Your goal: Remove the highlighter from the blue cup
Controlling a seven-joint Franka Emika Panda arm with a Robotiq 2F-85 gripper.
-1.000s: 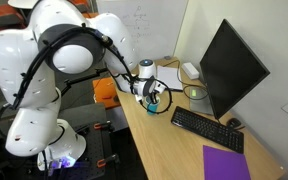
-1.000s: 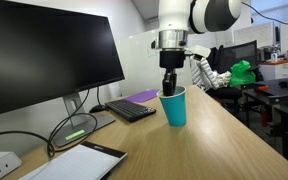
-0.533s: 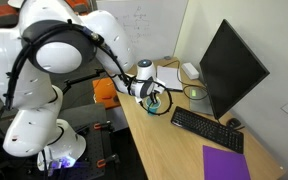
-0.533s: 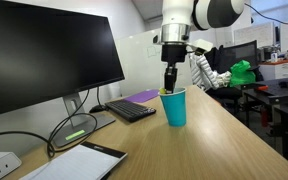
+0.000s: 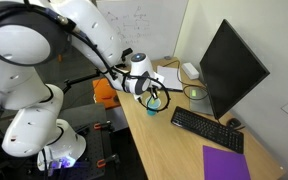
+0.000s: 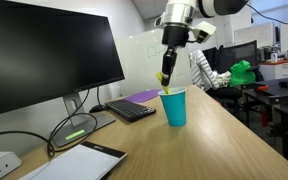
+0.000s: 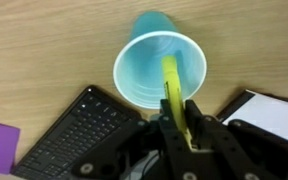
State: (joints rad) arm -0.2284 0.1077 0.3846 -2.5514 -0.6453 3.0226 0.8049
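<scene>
The blue cup (image 7: 159, 68) stands upright on the wooden desk, also seen in both exterior views (image 6: 173, 106) (image 5: 153, 104). My gripper (image 7: 177, 128) is shut on a yellow highlighter (image 7: 172, 88) and holds it above the cup. In the wrist view the highlighter's lower end still points into the cup's mouth. In an exterior view the gripper (image 6: 167, 72) hangs just above the cup's rim, with the yellow highlighter (image 6: 163, 80) showing between the fingers.
A black keyboard (image 7: 79, 135) (image 5: 207, 129) lies next to the cup, with a monitor (image 5: 230, 68) (image 6: 39, 55) behind it. A purple pad (image 5: 228, 163) lies near the desk's end. A white tablet or notepad (image 7: 272, 112) (image 6: 79, 161) lies on the other side.
The gripper has risen above the cup, lifting the yellow highlighter up with it. The arm's elbow has swung upward. The cup has stayed in place.
</scene>
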